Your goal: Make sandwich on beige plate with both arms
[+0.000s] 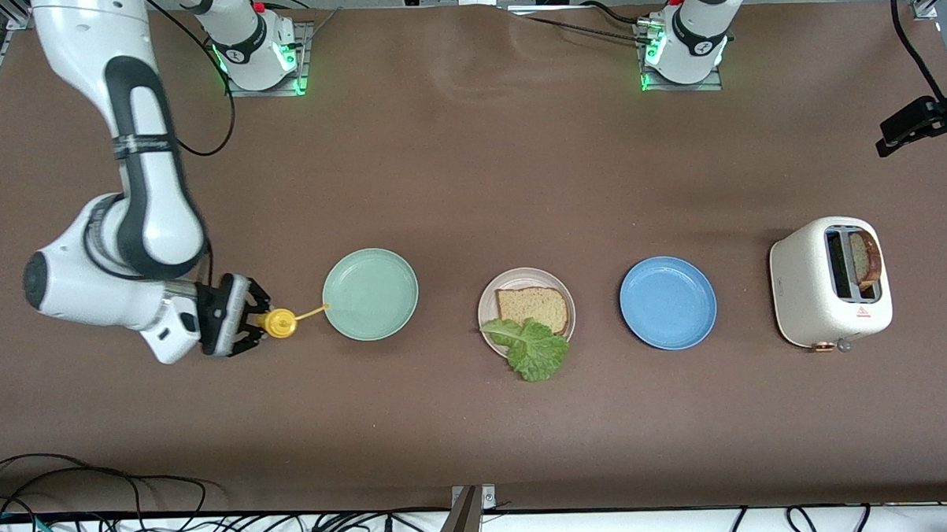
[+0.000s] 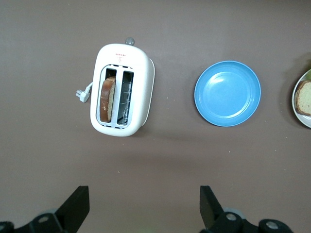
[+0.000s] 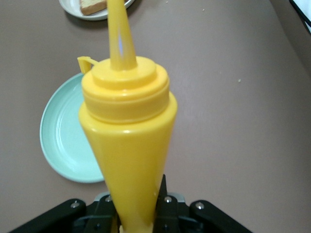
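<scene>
So, lettuce leaf (image 1: 533, 347): lies half off the beige plate (image 1: 490, 293), nearest the camera
Bread slice (image 1: 532, 308): one on that plate
Right gripper (image 1: 248, 319): clamped on yellow squeeze bottle (image 1: 278, 323), nozzle at mint plate (image 1: 370, 294)
Second slice (image 1: 865, 258): in toaster (image 1: 805, 302), unfetched
Left gripper (image 2: 143, 206): spread apart above toaster, waiting
Progress: about halfway, I'd say

Robotics lab, brown-covered bench (image 1: 470, 164), arm bases (image 1: 682, 50) bolted at twelve o'clock, loose cables (image 1: 136, 522) at six o'clock
</scene>
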You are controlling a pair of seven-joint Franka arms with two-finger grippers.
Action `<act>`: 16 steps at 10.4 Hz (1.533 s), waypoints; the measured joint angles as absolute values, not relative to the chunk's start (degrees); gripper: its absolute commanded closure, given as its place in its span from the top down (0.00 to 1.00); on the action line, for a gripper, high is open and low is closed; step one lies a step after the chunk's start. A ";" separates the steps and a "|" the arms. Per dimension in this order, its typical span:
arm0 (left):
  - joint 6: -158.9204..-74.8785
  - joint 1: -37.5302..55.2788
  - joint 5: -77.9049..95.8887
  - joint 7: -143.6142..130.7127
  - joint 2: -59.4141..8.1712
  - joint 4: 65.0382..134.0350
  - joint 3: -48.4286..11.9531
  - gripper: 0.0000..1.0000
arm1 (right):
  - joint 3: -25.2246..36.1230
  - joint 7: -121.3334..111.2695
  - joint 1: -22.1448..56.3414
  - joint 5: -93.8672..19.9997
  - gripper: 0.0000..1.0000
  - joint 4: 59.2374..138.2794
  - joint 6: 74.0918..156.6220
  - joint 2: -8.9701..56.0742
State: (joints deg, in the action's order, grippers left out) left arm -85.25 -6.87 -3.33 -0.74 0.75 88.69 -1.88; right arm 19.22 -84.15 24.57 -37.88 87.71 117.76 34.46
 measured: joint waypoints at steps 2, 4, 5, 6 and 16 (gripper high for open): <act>-85.25 -6.89 -3.33 -0.74 0.66 88.43 -1.75 1.00 | 14.06 -67.38 26.05 -24.39 0.00 85.11 119.82 34.47; -85.25 -6.86 -3.33 -0.74 0.48 88.33 -1.82 1.00 | 11.06 -52.87 29.08 -11.37 0.00 83.98 120.58 34.77; -85.25 -6.86 -3.33 -0.74 0.41 88.28 -1.83 1.00 | 10.43 -46.47 31.36 -4.86 0.00 83.83 120.63 34.99; -85.25 -6.87 -3.33 -0.74 0.37 88.24 -1.81 1.00 | 9.36 -40.66 33.42 2.02 0.00 83.78 120.64 35.21; -85.25 -7.09 -3.33 -0.74 0.30 88.15 -1.67 1.00 | 4.74 -26.68 44.15 28.86 0.00 71.82 117.07 49.98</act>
